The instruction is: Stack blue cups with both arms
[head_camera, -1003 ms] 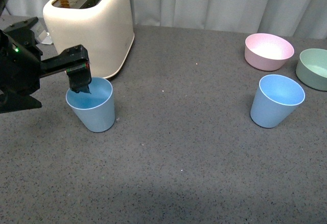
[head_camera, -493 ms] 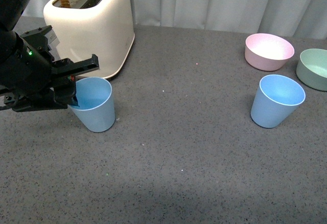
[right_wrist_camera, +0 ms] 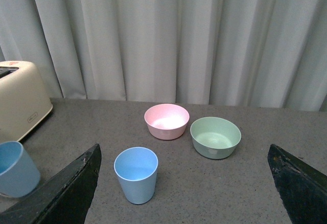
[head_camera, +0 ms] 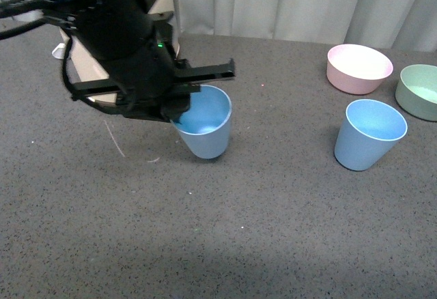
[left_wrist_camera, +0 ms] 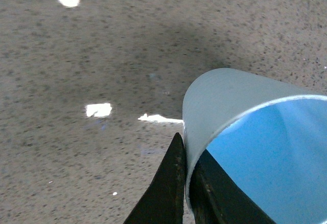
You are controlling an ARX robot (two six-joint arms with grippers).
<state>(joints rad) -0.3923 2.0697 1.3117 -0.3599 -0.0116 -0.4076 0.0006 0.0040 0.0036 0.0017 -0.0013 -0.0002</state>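
My left gripper (head_camera: 179,111) is shut on the rim of a light blue cup (head_camera: 205,130) and holds it above the table, left of centre. In the left wrist view the two black fingers (left_wrist_camera: 173,183) pinch the cup's wall (left_wrist_camera: 225,101), one inside and one outside. The second blue cup (head_camera: 369,134) stands upright on the right and also shows in the right wrist view (right_wrist_camera: 136,174). My right gripper (right_wrist_camera: 184,193) is open and empty, well back from that cup; it is out of the front view.
A cream toaster (head_camera: 167,12) stands at the back left, mostly hidden by my left arm; it also shows in the right wrist view (right_wrist_camera: 20,104). A pink bowl (head_camera: 359,68) and a green bowl (head_camera: 420,91) sit at the back right. Grey curtains hang behind the table.
My left arm has lifted the blue cup off the table and carried it to the right, away from the toaster. The other cup and bowls have not moved.
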